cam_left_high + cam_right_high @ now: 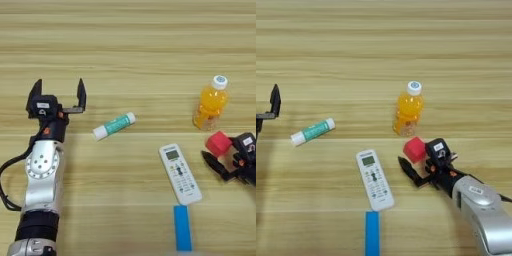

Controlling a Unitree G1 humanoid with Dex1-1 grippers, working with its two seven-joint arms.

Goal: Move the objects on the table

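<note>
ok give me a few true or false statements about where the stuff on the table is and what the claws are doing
1. The orange-drink bottle stands upright. True.
2. The white-and-teal tube is gripped by the left claw. False: the tube lies on the table, apart from that open claw.
3. The red cube is by the right claw. True.
4. The remote control lies on top of the blue strip. False: the strip lies just below it.
5. The cube sits left of the tube. False: it is to the right.
</note>
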